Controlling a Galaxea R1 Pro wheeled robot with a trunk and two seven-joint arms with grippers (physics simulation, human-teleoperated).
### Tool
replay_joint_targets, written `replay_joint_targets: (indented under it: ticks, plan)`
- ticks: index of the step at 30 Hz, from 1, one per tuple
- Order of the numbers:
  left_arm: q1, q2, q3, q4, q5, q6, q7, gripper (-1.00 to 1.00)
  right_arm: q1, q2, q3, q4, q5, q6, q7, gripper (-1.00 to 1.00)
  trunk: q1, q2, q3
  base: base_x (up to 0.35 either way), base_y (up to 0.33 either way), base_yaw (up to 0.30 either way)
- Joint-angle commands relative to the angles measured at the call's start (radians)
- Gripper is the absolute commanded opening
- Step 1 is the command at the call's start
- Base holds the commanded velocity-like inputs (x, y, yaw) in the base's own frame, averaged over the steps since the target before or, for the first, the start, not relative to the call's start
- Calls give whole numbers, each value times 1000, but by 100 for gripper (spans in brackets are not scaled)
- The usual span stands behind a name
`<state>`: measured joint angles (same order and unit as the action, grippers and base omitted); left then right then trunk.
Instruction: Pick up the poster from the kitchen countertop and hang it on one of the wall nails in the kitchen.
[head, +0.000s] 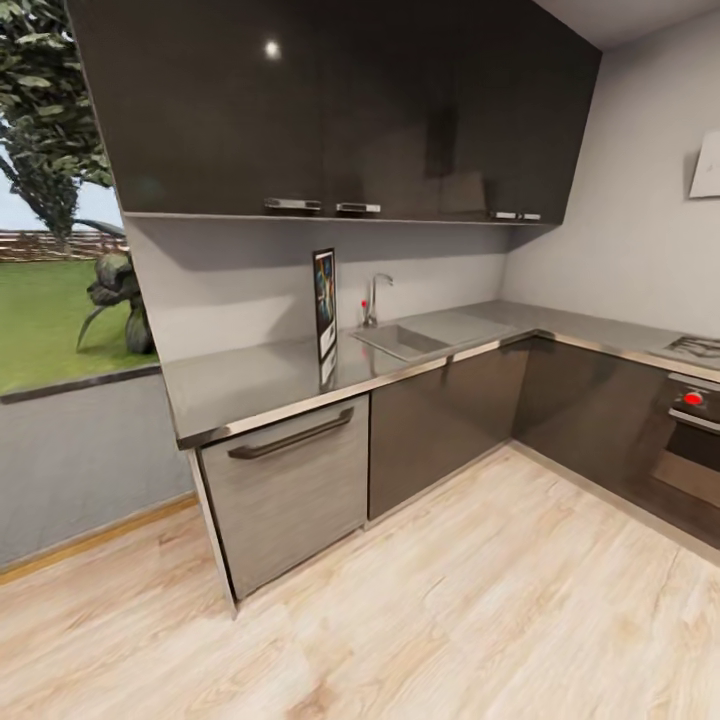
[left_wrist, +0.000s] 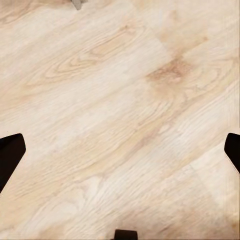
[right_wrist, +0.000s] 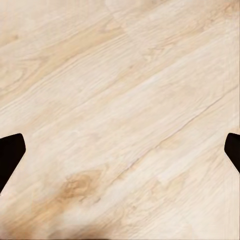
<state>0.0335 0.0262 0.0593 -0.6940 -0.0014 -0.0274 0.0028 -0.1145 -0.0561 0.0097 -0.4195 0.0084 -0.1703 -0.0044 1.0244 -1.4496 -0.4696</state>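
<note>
Kitchen cabinets are lining the head view, where the poster (head: 325, 303) is standing upright on the countertop (head: 260, 385), clear of the wall, left of the faucet (head: 374, 298).

Both wrist views are looking down at wood floor (left_wrist: 120, 110), far from it; the left gripper (left_wrist: 120, 150) and right gripper (right_wrist: 120, 150) are hanging wide apart, empty.

Approach is underway; next, driving closer.

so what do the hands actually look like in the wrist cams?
Little of them shows. In the left wrist view, the left hand appears as two flat black fingertips with angled, pointed ends at opposite edges, plus a small black piece at the lower edge. The right hand shows the same black angular fingertips. No cables, markings or other colours are visible. Behind both lies the light wood plank floor.
</note>
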Motion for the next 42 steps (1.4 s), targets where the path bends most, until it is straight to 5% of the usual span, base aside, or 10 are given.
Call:
replay_joint_targets:
  ticks: [1,14,15,17,18,22,35,38,39,42]
  plan:
    - [0,0,1,-1,0,-2,0,100,0,0,1,1,1,-3,0,100,1,0,-1,338,0,0]
    - [0,-8,-18,-66,0,-4,-6,100,0,-4,-8,-2,-5,-4,0,100,1,0,-1,191,-4,0]
    - [0,-11,-21,-312,1,9,-11,100,-1,-7,-9,-6,-5,-4,0,100,1,0,-1,2,0,0]
    - [0,-12,-24,-403,1,26,-11,100,-1,-8,-10,-7,-5,-18,-1,100,1,0,-1,2,0,0]
    - [0,-56,-35,-681,3,173,-11,100,0,-11,-10,-8,-5,-152,-2,100,1,0,-1,0,0,0]
    - [-64,-165,-52,-841,-2,336,-5,100,14,-44,-93,-92,-10,-270,-1,100,1,0,-1,0,0,0]
    - [-559,-201,-61,-723,-5,589,7,100,277,-38,-259,-535,-14,-328,5,100,1,0,-1,0,0,0]
    - [-714,-201,-61,-564,-6,595,58,100,314,-36,-262,-584,-14,-330,7,100,1,0,-1,0,0,0]
    - [-870,-201,-60,-345,-2,579,164,100,347,-31,-263,-606,-14,-336,8,100,1,0,-1,0,0,0]
    - [-955,-201,-59,-192,0,449,206,100,380,-29,-264,-632,-15,-338,8,100,1,0,-1,0,0,0]
